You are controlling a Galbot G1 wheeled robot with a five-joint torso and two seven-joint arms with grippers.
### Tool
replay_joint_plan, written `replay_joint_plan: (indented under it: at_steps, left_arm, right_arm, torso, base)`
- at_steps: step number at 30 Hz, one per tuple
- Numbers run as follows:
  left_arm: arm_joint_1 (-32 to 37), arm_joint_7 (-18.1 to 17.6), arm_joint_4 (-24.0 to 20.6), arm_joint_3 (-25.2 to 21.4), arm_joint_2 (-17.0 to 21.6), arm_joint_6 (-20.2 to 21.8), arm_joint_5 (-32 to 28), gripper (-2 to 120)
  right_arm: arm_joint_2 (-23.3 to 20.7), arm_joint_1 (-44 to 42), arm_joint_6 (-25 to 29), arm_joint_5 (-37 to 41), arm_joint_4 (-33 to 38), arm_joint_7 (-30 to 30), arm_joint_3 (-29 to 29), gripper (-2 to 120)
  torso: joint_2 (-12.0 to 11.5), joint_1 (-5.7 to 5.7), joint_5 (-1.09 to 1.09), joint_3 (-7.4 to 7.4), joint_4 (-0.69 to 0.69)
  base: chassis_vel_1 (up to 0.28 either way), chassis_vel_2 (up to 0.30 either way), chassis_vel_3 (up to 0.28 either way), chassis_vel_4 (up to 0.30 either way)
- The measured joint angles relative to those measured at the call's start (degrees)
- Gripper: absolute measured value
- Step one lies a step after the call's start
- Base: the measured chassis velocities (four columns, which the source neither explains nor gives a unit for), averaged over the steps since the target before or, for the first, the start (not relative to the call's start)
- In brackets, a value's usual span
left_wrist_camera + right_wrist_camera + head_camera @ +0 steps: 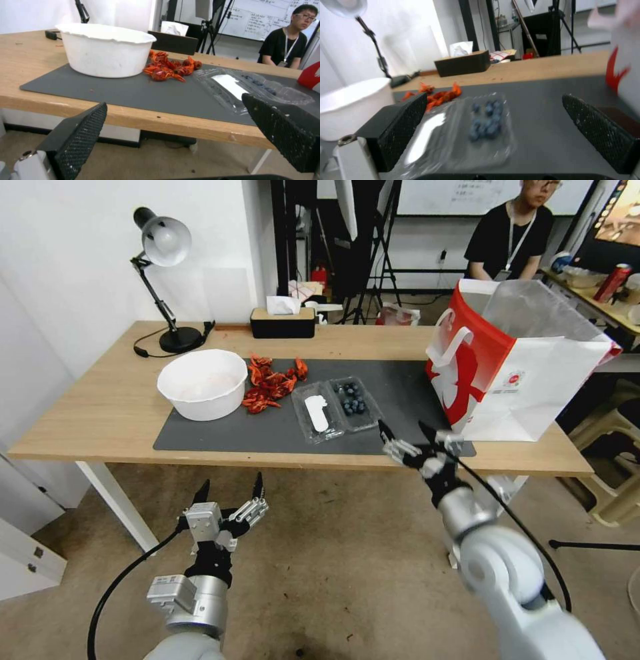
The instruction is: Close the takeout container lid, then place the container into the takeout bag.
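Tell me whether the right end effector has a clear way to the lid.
Probably yes. The right end effector hangs open at the table's near edge, just short of the takeout container. The lid lies flat and open, with nothing between.

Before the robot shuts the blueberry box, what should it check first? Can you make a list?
1. Takeout container lies open and flat on the mat: ok.
2. Lid not yet folded over the berries: not ok.
3. Right gripper open, at the table's near edge beside the container: ok.
4. Left gripper open, low in front of the table: ok.
5. Takeout bag upright, mouth open: ok.
6. Crayfish apart from the lid: ok.
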Motion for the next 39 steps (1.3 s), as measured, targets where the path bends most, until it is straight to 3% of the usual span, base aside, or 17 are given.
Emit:
replay_joint_plan:
  at_steps: [4,6,7,8,14,23,39]
  left_arm:
    - [0.0,0.1,0.5,-0.2,-0.3,-0.4,0.3,100]
    - [0.0,0.1,0.8,-0.2,-0.6,-0.6,0.6,100]
    - [0.0,0.1,0.8,-0.2,-0.6,-0.6,0.6,100]
    - [0.0,0.2,0.9,-0.2,-0.8,-0.6,0.7,100]
    - [0.4,0.2,0.9,-0.7,-1.1,-0.6,0.3,100]
    - [0.8,0.2,0.6,-0.5,-1.2,-0.4,0.1,100]
    - [0.5,-0.1,1.2,-0.4,-1.0,-0.5,0.1,100]
  right_arm:
    - [-2.9,6.7,-6.2,-1.9,-2.4,2.1,-2.6,100]
    - [-4.9,11.2,-13.9,-2.4,-3.6,5.1,-5.3,100]
    - [-4.9,11.2,-13.9,-2.4,-3.6,5.1,-5.3,100]
    - [-5.8,13.7,-17.5,-2.6,-4.3,6.7,-7.1,100]
    - [-6.1,21.4,-27.2,-3.3,-7.0,13.2,-12.4,100]
    - [-5.9,25.7,-28.7,-4.1,-11.6,15.5,-17.4,100]
    - [-4.6,27.2,-28.4,-4.9,-15.8,15.9,-20.4,100]
  torso:
    - [0.0,0.0,0.0,0.0,-0.01]
    - [0.0,0.0,-0.01,0.0,0.0]
    - [0.0,0.0,-0.01,0.0,0.0]
    - [0.0,0.0,-0.01,0.0,-0.01]
    - [0.0,0.0,-0.01,0.0,0.0]
    - [0.0,-0.01,-0.01,-0.01,-0.01]
    - [0.0,-0.01,-0.01,-0.01,-0.01]
  base:
    - [0.0,0.0,0.0,0.0]
    - [0.0,0.0,0.0,0.0]
    - [0.0,0.0,0.0,0.0]
    - [0.0,0.0,0.0,0.0]
    - [0.0,0.0,0.0,0.0]
    - [0.0,0.0,0.0,0.0]
    - [0.0,0.0,0.0,0.0]
